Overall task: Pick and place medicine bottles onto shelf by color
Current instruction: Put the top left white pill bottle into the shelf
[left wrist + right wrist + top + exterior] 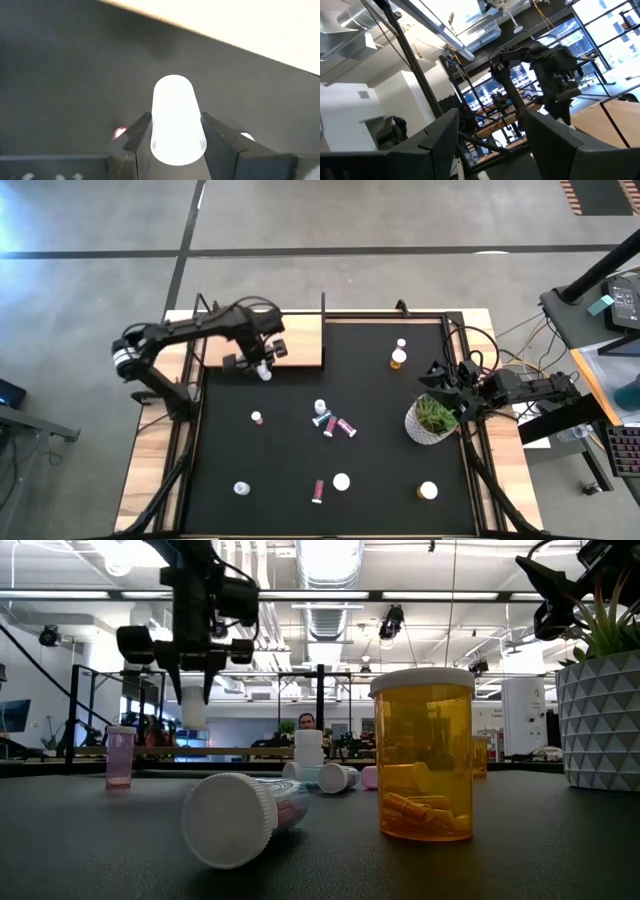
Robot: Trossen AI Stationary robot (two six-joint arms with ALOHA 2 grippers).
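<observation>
My left gripper (261, 366) hangs above the black mat just near of the shelf (300, 340), a pale wood board at the mat's far edge, and is shut on a white medicine bottle (175, 115). Other medicine bottles stand or lie loose on the mat: an orange one (399, 359), a teal one (320, 409), pink ones (340, 426) and white ones (342, 481). My right gripper (490, 145) waits open at the right edge beside the plant pot, pointing up into the room with nothing between its fingers. My left gripper pinches the white bottle's upper end (161, 144) between its two fingers, one on each side. The fingers come from above and point down. The bottle hangs upright below the fingers (193, 705), lifted clear of the mat.
A white pot with a green plant (432, 420) stands at the mat's right side. In the low view an orange bottle (423, 755) stands close in front, next to a bottle lying on its side (235, 818). Bare mat lies between the scattered bottles.
</observation>
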